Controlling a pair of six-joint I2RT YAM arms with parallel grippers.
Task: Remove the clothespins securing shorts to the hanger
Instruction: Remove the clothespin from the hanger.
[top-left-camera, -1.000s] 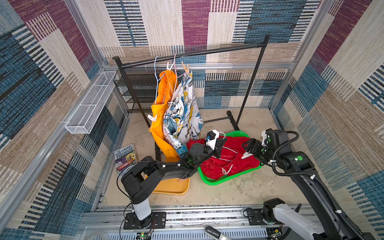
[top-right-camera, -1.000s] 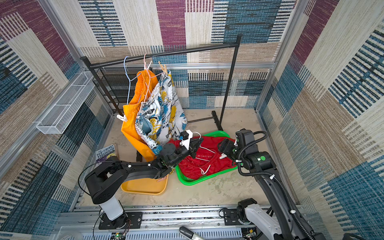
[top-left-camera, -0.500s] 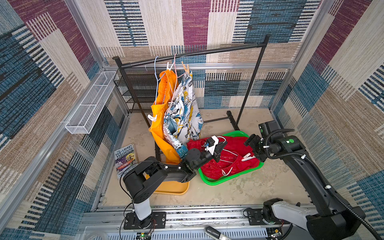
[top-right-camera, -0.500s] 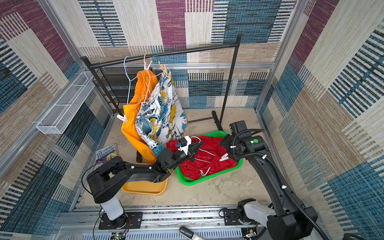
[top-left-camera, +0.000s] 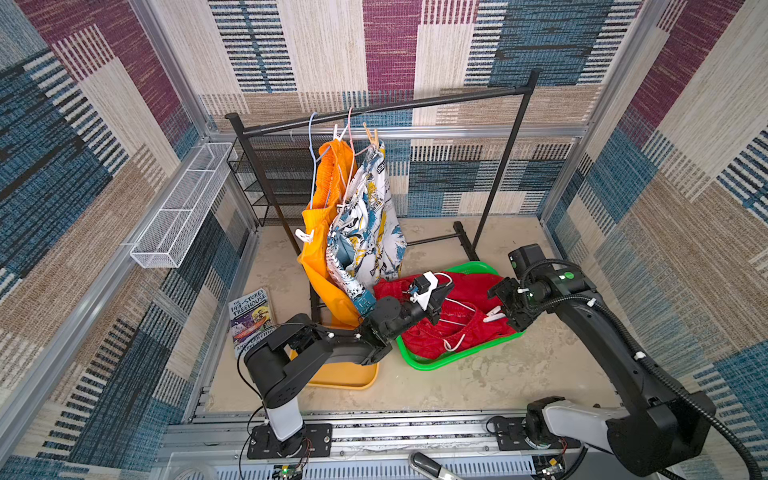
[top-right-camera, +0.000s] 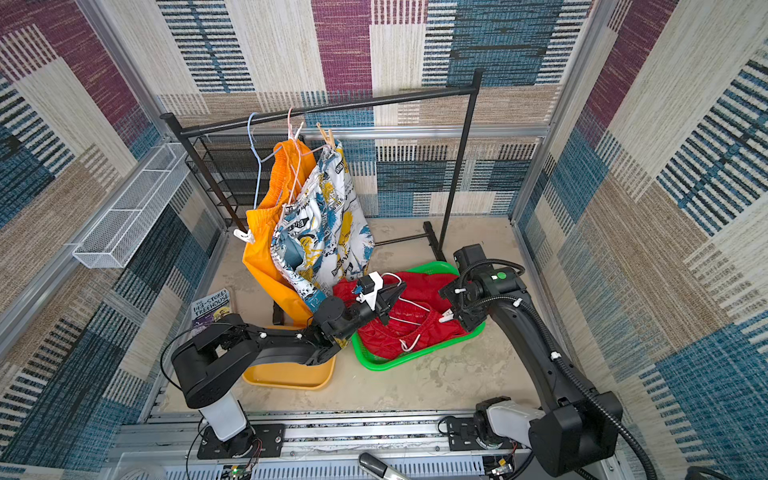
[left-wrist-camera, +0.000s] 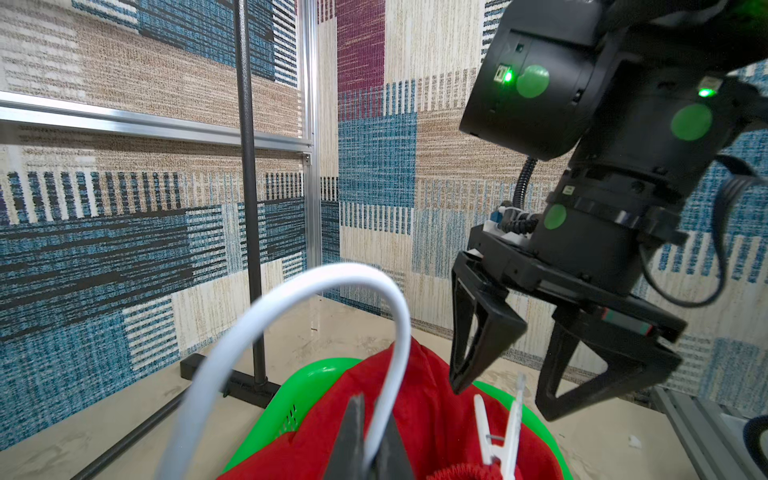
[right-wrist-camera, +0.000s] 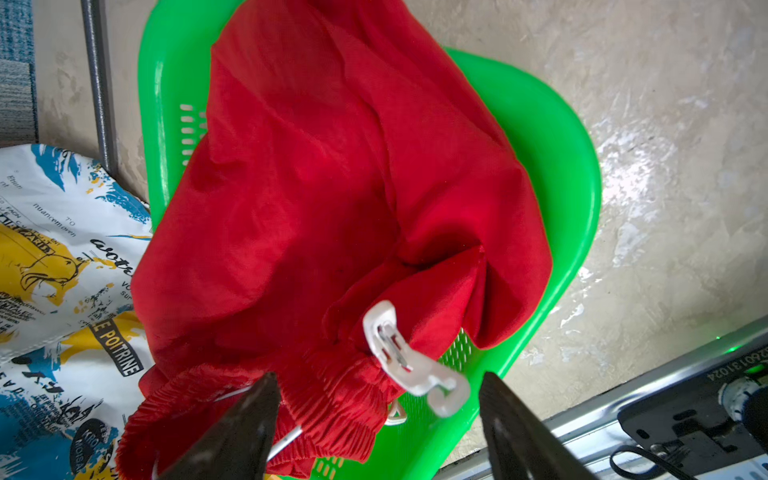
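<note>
Beige mottled floor (top-left-camera: 457, 374) is seen, boxed in by walls (top-left-camera: 390, 50) of woven patchwork in blue, maroon and tan on an aluminium frame. A black rack (top-left-camera: 386, 106) is stood at the back, and a white wire basket (top-left-camera: 183, 208) is fixed to a side wall. A book (top-left-camera: 251, 320) titled "The 143-Storey Treehouse" is laid on the floor beside a yellow tray (top-left-camera: 349, 376). "POITRINE" is read on the printed shorts (right-wrist-camera: 118, 347), which are hung on the rack next to the orange shorts (top-left-camera: 320, 232). A white pin (top-left-camera: 304, 237) is clipped on the orange pair and tan pins (top-left-camera: 371, 135) at the top of the printed pair. The red shorts (top-left-camera: 469, 291) are heaped in a green basket (top-left-camera: 457, 357). The left gripper (left-wrist-camera: 370, 415) is pressed shut on the white wire hanger (left-wrist-camera: 291, 332) above the red cloth. The right gripper (right-wrist-camera: 378, 380) is held with fingers spread wide. A white clothespin (right-wrist-camera: 409, 361) is clipped to the red waistband and lies between those fingers, apparently touched by neither.
</note>
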